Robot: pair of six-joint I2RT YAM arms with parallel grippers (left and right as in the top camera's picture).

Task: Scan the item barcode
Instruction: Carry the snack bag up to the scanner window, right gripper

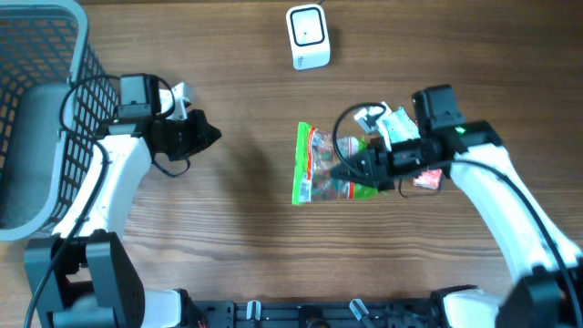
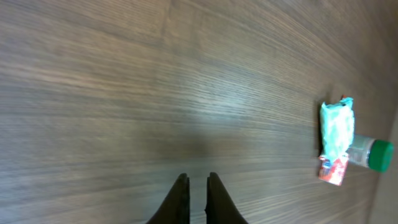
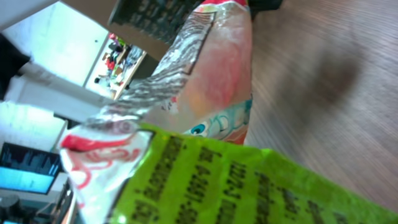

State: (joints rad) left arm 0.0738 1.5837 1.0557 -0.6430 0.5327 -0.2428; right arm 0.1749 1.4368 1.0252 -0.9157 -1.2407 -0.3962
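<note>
The item is a clear candy bag (image 1: 321, 164) with green edges, held in the air above the table's middle. My right gripper (image 1: 357, 171) is shut on its right end. In the right wrist view the bag (image 3: 205, 112) fills the frame, its green printed strip nearest the camera, and it hides my fingers. The white barcode scanner (image 1: 307, 36) stands at the back centre, well apart from the bag. My left gripper (image 1: 206, 135) hovers at the left, shut and holding nothing. Its dark fingertips (image 2: 181, 186) stand close together over bare wood.
A grey wire basket (image 1: 36, 118) occupies the far left edge. Small packets (image 1: 392, 123) and a red packet (image 1: 428, 179) lie by the right arm. The left wrist view shows a teal packet (image 2: 337, 127), a green-capped bottle (image 2: 373, 154) and a red packet (image 2: 333, 169).
</note>
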